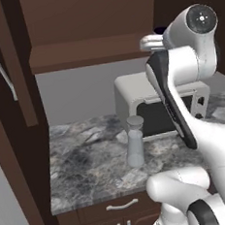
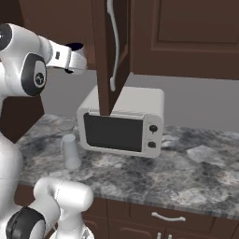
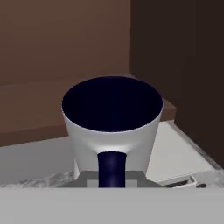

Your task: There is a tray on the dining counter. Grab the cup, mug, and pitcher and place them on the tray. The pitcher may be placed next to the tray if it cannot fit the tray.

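The mug (image 3: 111, 127) hangs close in front of the hand camera, silver-grey with a dark navy inside, its handle facing the camera. My gripper (image 3: 112, 178) is shut on that handle. From the base, the gripper (image 1: 151, 43) (image 2: 74, 63) is held high in front of the brown wall cabinets, with the mug's dark rim (image 1: 159, 30) (image 2: 74, 46) just showing past it. Below, the translucent grey pitcher (image 1: 135, 142) (image 2: 70, 150) stands upright on a marbled counter (image 1: 85, 165), well under the hand. The tray, the cup and the dining counter are out of view.
A white microwave (image 1: 155, 108) (image 2: 122, 122) sits right behind the pitcher. An open brown cabinet door (image 2: 106, 51) with a long handle hangs above the microwave. Drawers (image 2: 168, 217) run under the counter's front edge.
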You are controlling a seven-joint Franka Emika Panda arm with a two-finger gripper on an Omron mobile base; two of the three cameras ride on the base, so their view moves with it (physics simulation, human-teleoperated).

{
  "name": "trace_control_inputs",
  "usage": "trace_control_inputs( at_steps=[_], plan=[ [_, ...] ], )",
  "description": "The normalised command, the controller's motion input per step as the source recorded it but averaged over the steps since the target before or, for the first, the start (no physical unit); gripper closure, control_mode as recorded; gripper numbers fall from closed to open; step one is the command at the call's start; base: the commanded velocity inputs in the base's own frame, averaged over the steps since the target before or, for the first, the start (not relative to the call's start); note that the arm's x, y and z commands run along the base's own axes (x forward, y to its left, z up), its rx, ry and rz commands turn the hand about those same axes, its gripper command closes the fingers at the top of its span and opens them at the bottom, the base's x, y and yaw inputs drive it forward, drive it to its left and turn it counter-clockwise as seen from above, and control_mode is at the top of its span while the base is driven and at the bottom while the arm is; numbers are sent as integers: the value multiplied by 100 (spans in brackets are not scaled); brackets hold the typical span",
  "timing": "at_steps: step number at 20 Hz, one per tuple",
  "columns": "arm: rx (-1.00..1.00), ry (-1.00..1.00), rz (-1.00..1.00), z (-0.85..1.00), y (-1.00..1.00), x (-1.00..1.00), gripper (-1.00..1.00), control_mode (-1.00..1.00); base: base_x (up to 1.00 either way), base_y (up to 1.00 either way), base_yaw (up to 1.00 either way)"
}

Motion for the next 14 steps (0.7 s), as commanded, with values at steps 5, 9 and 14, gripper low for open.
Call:
trace_control_inputs(
  at_steps=[5,9,14],
  plan=[
    [-3,1,16,0,24,-100,100,-100,0,0,0],
    [0,1,22,-3,8,-100,100,-100,0,0,0],
    [0,4,17,-1,18,-100,100,-100,0,0,0]
  ],
)
